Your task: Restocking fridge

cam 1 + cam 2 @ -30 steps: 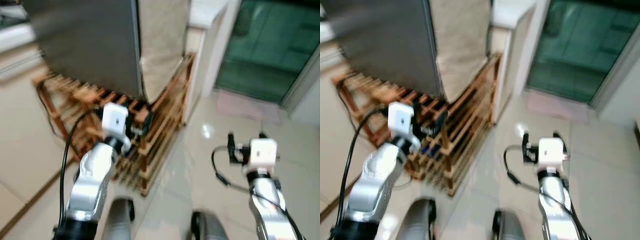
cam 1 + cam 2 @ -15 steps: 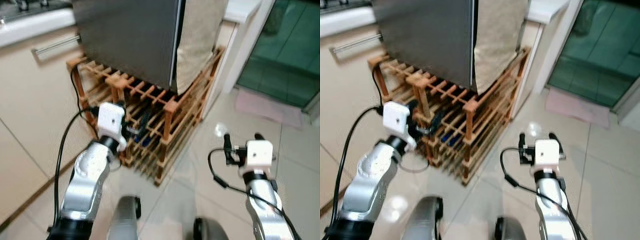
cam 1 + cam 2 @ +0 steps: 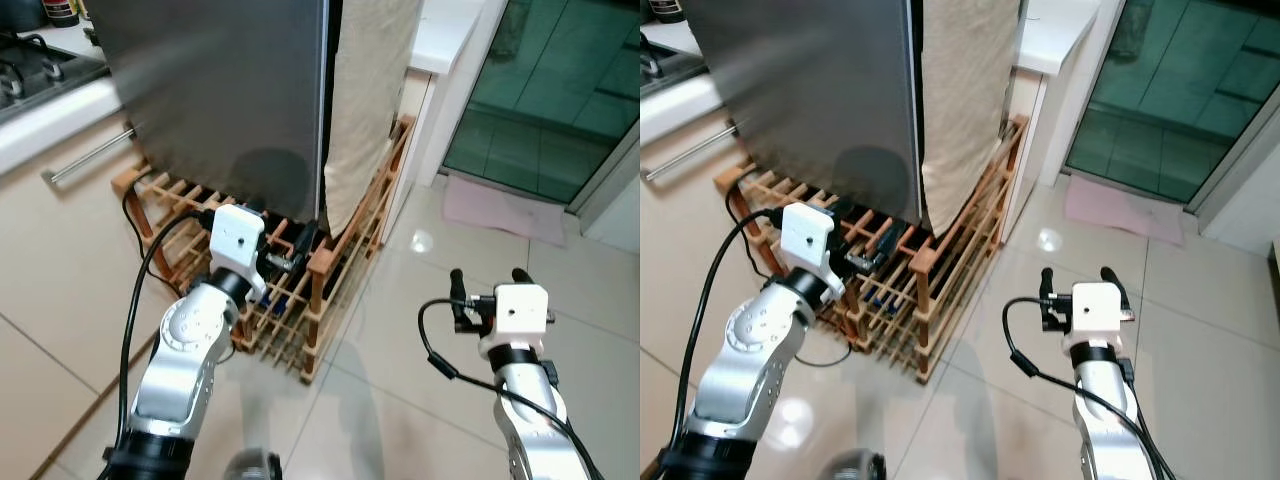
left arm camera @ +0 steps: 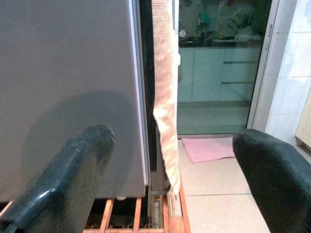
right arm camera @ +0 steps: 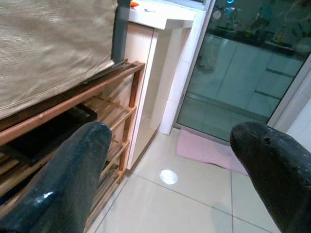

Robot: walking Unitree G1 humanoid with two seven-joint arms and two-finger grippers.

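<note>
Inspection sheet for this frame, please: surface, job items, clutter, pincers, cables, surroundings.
Surface: pale glossy tiled floor.
Job's things: grey fridge, door shut, standing on a wooden slatted rack; no goods to stock seen.
Clutter: beige cloth hanging down the fridge's side.
Pincers: left pincer open, by the rack; right pincer open, above the floor; both empty.
Cables: black cable along the left arm; black loop at the right wrist.
Surroundings: pink mat before a glass door; stove.

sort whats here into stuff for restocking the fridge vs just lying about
For the job:
fridge
left hand, open, by the rack
right hand, open, over the floor

Lying about:
beige cloth
wooden rack
pink mat
stove
</note>
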